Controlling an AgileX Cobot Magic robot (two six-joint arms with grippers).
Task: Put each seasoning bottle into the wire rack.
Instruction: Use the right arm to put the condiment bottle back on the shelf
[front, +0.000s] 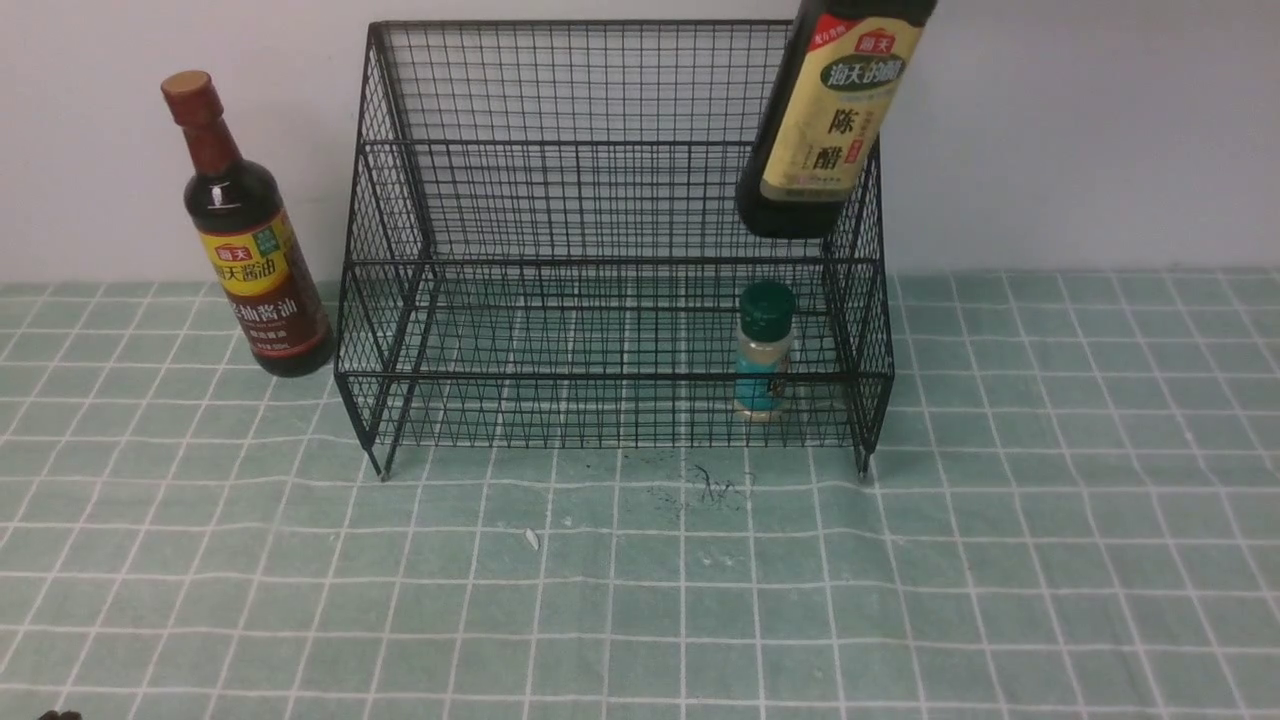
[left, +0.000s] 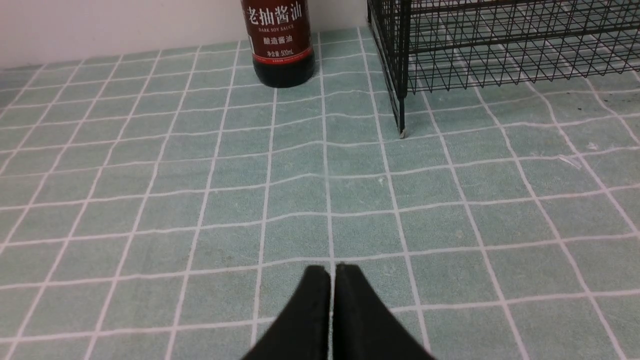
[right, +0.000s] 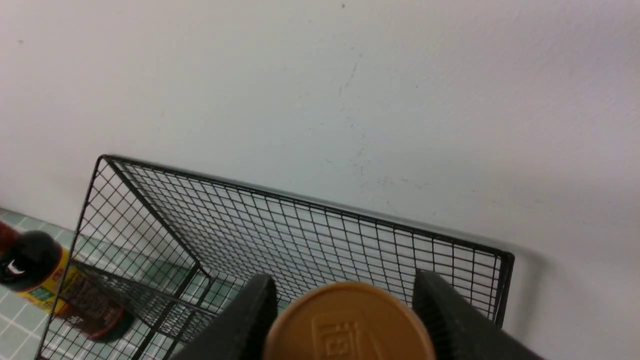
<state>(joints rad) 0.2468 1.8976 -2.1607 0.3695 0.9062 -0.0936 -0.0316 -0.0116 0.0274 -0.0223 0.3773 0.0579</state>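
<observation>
The vinegar bottle (front: 820, 130), dark with a beige label, hangs in the air above the right end of the wire rack (front: 560, 200), tilted so that its base leans toward the rack's middle. It is carried high, probably so the base passes over the rack's tall side before it comes down onto the rack's floor. The right hand (right: 345, 300) pinches it near the top. In the right wrist view its two fingers (right: 260, 305) flank the tan cap, but the cap hides the place where they meet the neck. The front view cuts off the bottle's neck and the whole right hand at the top edge.

The rack stands at the desk's (front: 1000, 550) far edge, against the wall. The green-capped shaker (front: 764, 350) stands upright on the rack's floor at the right end, behind the front mesh, almost under the hanging bottle. A straight descent could knock it, so the free floor to its left looks the safer target.

The soy sauce bottle (front: 255, 260) stands just beside the rack on the far left of the desk, not yet shelved. The left hand (left: 332, 280) hangs low near the desk's near left corner, its fingers pressed together and holding nothing. It points toward that bottle but is well apart from it, likely waiting its turn.
</observation>
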